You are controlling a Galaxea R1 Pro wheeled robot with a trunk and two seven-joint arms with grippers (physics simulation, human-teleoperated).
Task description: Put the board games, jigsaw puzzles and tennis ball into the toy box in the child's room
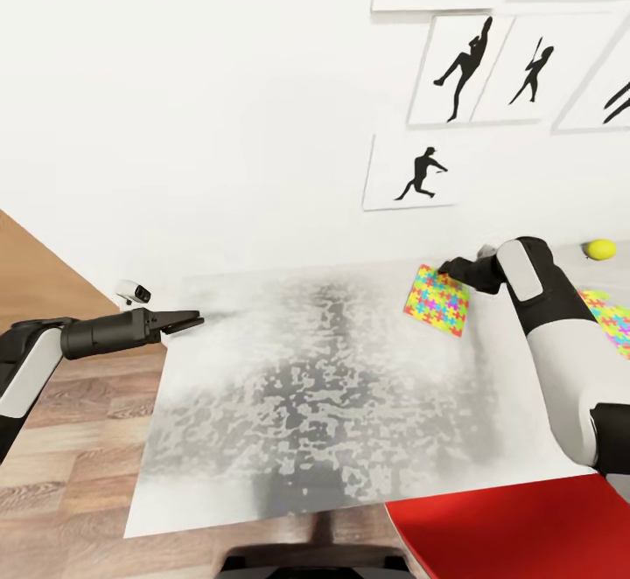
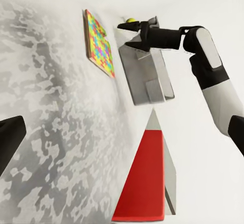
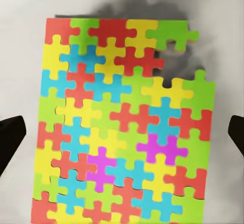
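One jigsaw puzzle (image 1: 436,302) lies flat on the pale mottled table (image 1: 306,404). My right gripper (image 1: 444,268) hovers open over its far edge, apart from it. In the right wrist view the puzzle (image 3: 122,107) spans the gap between the two dark fingertips (image 3: 10,140). A second jigsaw puzzle (image 1: 614,321) lies at the right edge, and the tennis ball (image 1: 600,249) sits behind it. In the left wrist view the grey toy box (image 2: 147,76) stands beyond the puzzle (image 2: 99,43). My left gripper (image 1: 191,321) hangs open and empty over the table's left edge.
A red flat-topped object (image 1: 516,531) sits against the table's near right corner. A small white device (image 1: 133,292) by the far left corner is my left arm's wrist camera. Wooden floor (image 1: 52,439) runs along the left. A wall with silhouette pictures (image 1: 455,67) backs the table.
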